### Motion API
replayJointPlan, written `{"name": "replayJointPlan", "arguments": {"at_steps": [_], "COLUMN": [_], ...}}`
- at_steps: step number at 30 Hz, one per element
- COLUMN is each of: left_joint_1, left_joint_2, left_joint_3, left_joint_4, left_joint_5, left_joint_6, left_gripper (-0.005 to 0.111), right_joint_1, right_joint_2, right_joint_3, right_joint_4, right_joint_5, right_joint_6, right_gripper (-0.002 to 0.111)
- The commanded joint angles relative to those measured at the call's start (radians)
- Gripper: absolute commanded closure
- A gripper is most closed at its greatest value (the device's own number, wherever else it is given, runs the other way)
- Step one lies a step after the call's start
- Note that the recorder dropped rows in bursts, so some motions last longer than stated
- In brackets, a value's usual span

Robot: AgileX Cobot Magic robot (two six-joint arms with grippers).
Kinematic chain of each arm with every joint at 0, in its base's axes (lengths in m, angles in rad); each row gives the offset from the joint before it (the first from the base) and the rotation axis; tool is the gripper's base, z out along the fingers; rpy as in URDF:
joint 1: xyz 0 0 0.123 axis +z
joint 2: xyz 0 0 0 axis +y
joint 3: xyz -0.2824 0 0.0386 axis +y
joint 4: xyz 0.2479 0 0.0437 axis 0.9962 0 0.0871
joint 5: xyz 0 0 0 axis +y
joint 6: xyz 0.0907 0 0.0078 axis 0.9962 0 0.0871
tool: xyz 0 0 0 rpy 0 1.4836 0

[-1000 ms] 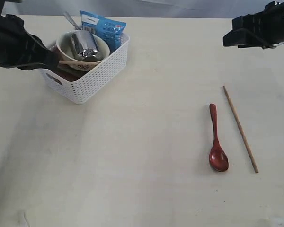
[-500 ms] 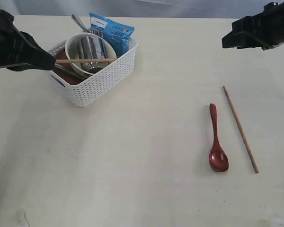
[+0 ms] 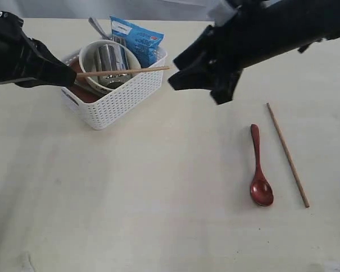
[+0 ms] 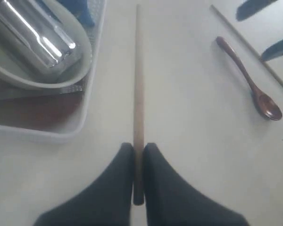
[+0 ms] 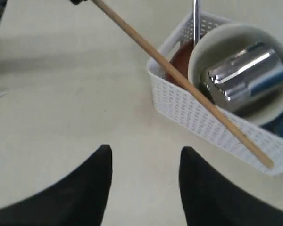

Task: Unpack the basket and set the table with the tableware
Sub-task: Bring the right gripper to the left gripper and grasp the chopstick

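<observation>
the right arm has swung in from the upper right corner of the exterior view to the upper middle, and the right gripper point(image 5: 146, 149) now sits just right of the basket point(image 3: 119, 99). the held chopstick point(image 3: 124, 71) reaches further right than before, its free tip now past the basket's right rim. the basket has hardly shifted in the last half second.

the left gripper point(image 4: 138, 147), at the upper left of the exterior view, is clamped on one end of the held chopstick, its two fingers pressed against the stick from either side. the stick runs nearly level across the top of the basket, above the bowl point(image 3: 86, 56). the right gripper's fingers stand well apart with nothing between them; the chopstick's free tip is near them but not touching.

the white basket stands in the upper left of the table point(image 3: 158, 198). in it the cream bowl holds the steel cup point(image 3: 110, 59) lying on its side. a reddish-brown plate point(image 5: 179, 59) lies under the bowl. a blue packet point(image 3: 137, 38) leans at the basket's far end, and a steel handle point(image 3: 96, 25) pokes up behind the bowl; which utensil it belongs to i cannot tell.

at the right of the exterior view the dark red spoon point(image 3: 259, 170) lies on the table, bowl end toward the bottom, with the loose chopstick point(image 3: 288, 154) just beside it on the right, apart from it.
</observation>
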Motion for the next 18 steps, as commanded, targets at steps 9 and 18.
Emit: {"name": "replayJointPlan", "arguments": {"at_steps": [9, 18], "left_joint_1": [-0.001, -0.001], "left_joint_2": [-0.009, -0.009], "left_joint_3": [0.004, 0.004], "left_joint_4": [-0.026, -0.049], "left_joint_5": [0.006, 0.006], "left_joint_6": [0.009, 0.02], "left_gripper": [0.107, 0.107], "right_joint_1": [0.434, 0.484], "right_joint_2": [-0.005, -0.003], "right_joint_3": [-0.006, -0.006], "right_joint_4": [0.011, 0.015], "right_joint_5": [-0.738, -0.762], "right_joint_6": [-0.247, -0.253], "right_gripper": [0.051, 0.051]}}
